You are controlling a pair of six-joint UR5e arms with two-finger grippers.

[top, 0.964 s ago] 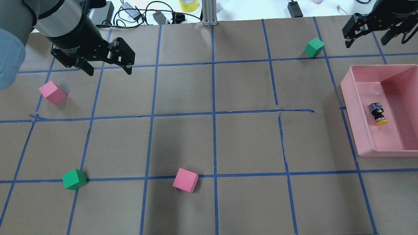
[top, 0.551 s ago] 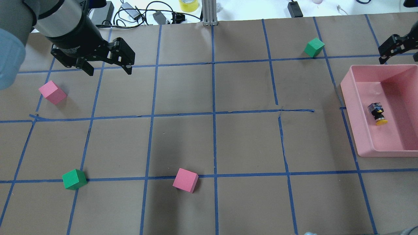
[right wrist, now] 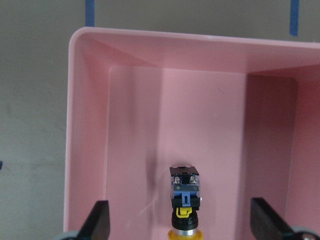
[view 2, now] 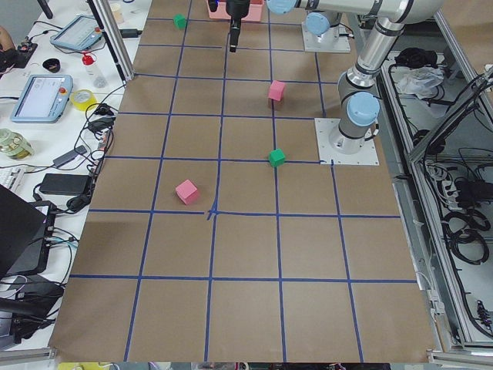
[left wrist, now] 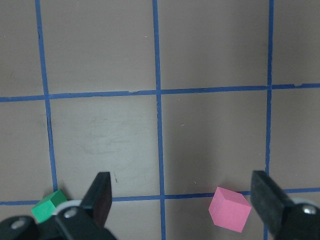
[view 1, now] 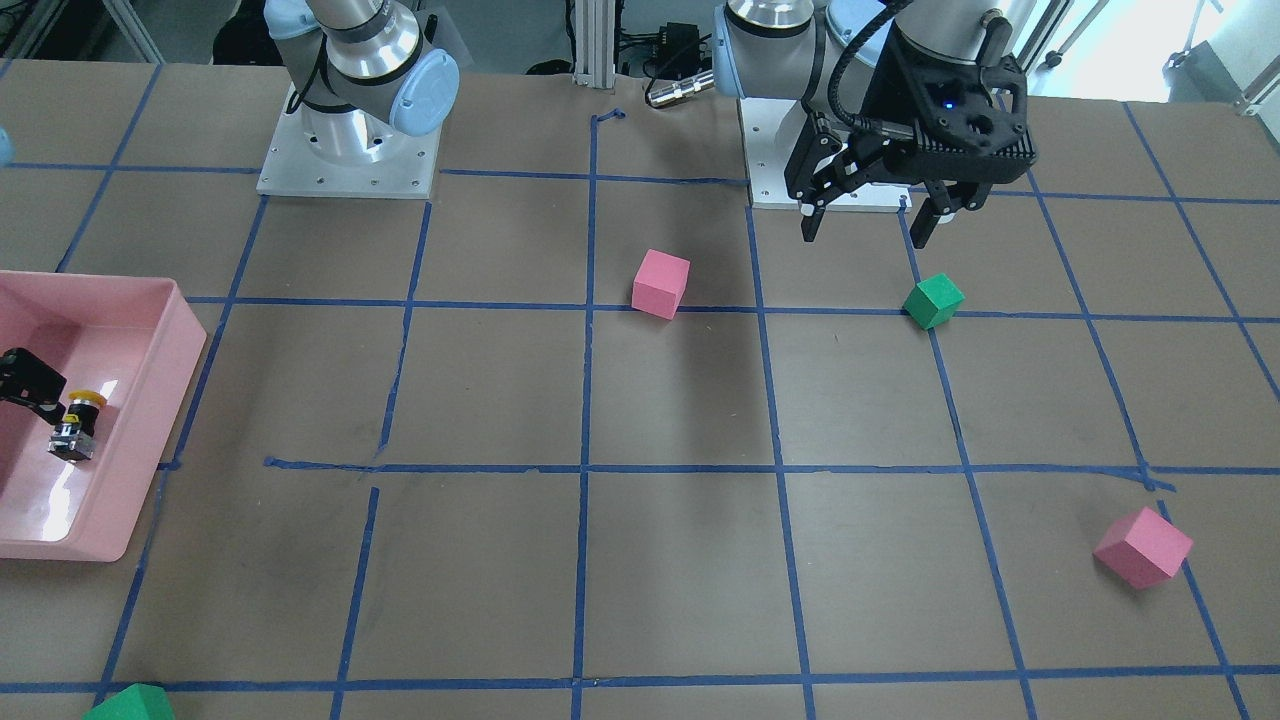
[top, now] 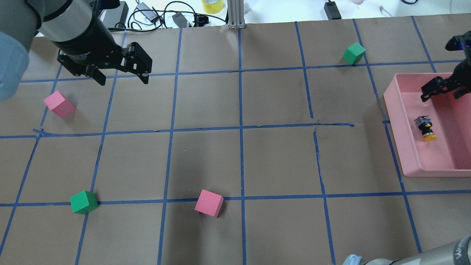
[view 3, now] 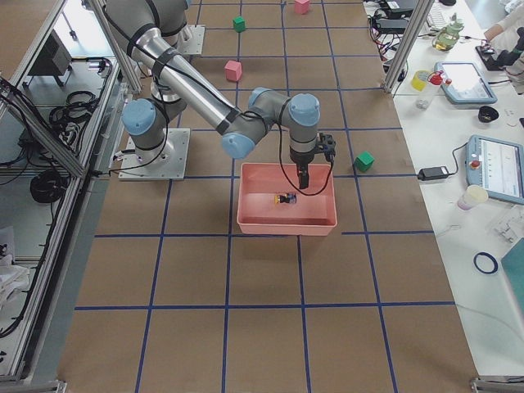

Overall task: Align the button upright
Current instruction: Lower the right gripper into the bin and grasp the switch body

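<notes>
**Step in hand — approach to grasp.** The right end effector (top: 442, 94) hangs over the far part of the tray (top: 401, 129), fingers (right wrist: 100, 220) spread wide and holding nothing. In the wrist view the button (right wrist: 185, 200) lies on the midline between them, with its long axis across the closing line. That alignment is sound, and no wrist turn appears to be needed.

Recommended handling:
- Come straight down, keeping the button centred, and clear the tray wall on the way.
- Close on the flat sides of the blocky body, not on the round cap, which would likely roll out of the grip.
- Lift a little, tip the part so that the cap faces up, and set the base flat on the tray floor before letting go.
- Release slowly, since so small and top-heavy a part may topple.

The height of the fingertips above the tray floor cannot be judged with confidence; they appear to be above the rim.

**Condition of the part.** The button lies on its side on the tray floor, apart from all the walls, with its yellow cap toward the robot. The black and grey body points away, with a blue insert and metal terminals showing on top. It is not upright.

**Other arm.** The left end effector (top: 123, 79) hovers over the tabletop, well apart from the tray, its fingers also spread and empty.
</notes>
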